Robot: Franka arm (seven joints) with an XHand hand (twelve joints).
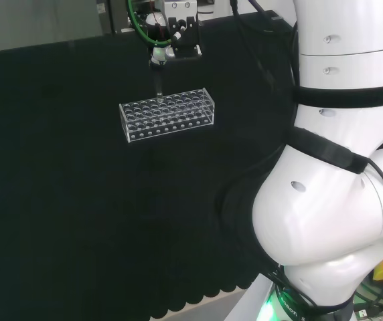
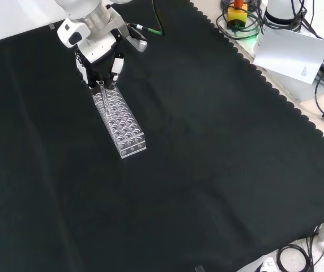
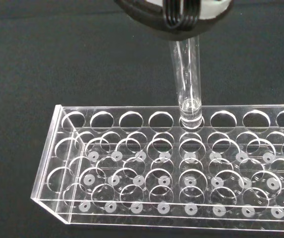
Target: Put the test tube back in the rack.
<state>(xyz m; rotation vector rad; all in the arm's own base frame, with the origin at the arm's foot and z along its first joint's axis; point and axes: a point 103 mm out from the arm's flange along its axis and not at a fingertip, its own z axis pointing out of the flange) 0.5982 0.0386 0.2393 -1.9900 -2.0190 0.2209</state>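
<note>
A clear plastic rack [image 1: 168, 114] with several rows of round holes lies on the black cloth. My hand [image 1: 171, 37] hangs over its far edge, shut on a clear test tube [image 1: 158, 83] held upright. In the wrist view the test tube [image 3: 187, 79] points down and its rounded tip sits at the mouth of a hole in the rack's [image 3: 132, 163] outermost row. In the front view my hand [image 2: 97, 54] is above the far end of the rack [image 2: 119, 122], with the tube [image 2: 102, 88] between its fingers. The other holes look empty.
Black cloth [image 2: 207, 170] spreads wide around the rack. Cables, a white sheet [image 2: 292, 54] and other gear lie beyond the cloth's scalloped edge at the front view's upper right. The arm's white links [image 1: 339, 167] stand at the head view's right.
</note>
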